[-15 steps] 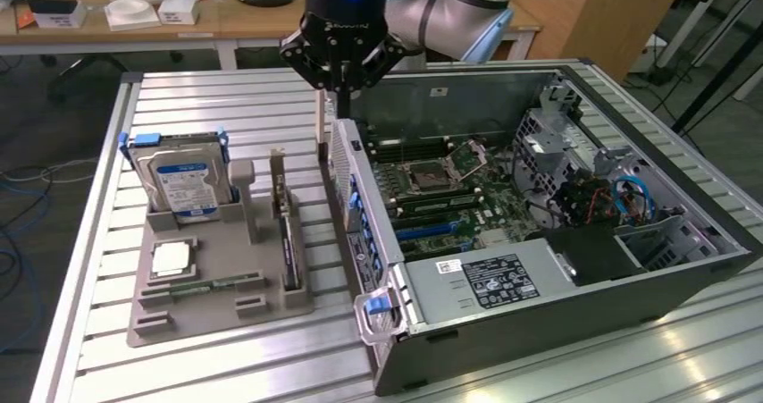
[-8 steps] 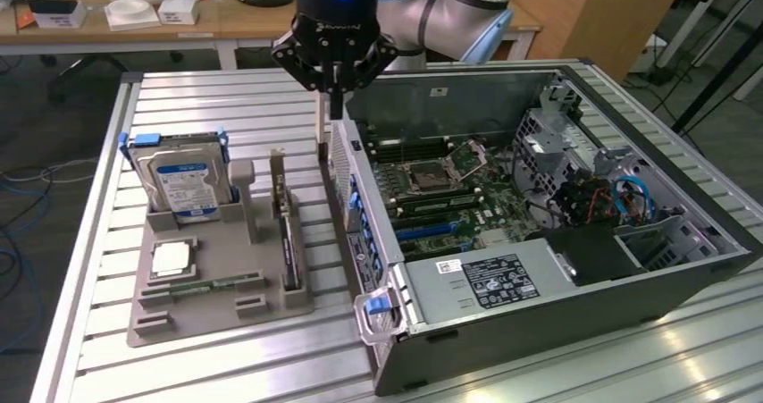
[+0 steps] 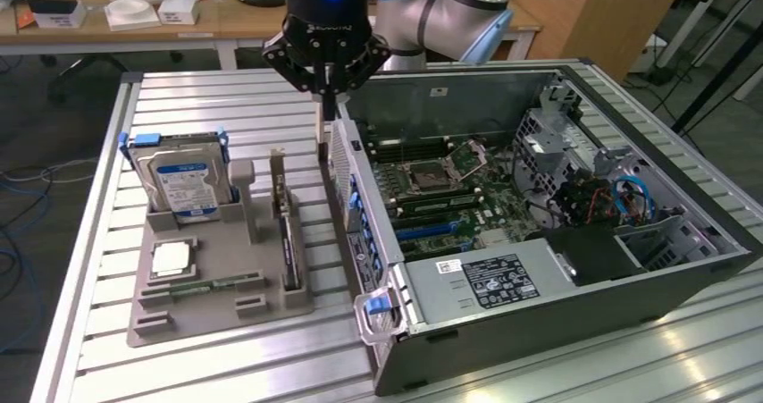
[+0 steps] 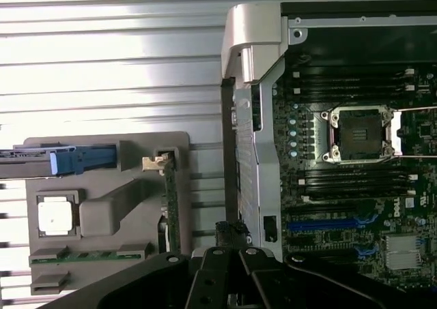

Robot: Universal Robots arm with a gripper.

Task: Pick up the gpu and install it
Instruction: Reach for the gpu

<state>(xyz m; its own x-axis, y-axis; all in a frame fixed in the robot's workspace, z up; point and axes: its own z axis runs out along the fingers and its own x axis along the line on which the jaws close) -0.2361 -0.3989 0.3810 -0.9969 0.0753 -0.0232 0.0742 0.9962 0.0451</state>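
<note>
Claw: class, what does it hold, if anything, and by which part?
Nothing. The claw is shut and empty; the gpu stands untouched in the grey tray.

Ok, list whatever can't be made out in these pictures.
- gpu: stands edge-on in both views, so its faces are hidden.
- hard drive label: print too small in the exterior view.
- tool: whether its tip touches the computer case; they overlap in the exterior view.
</note>
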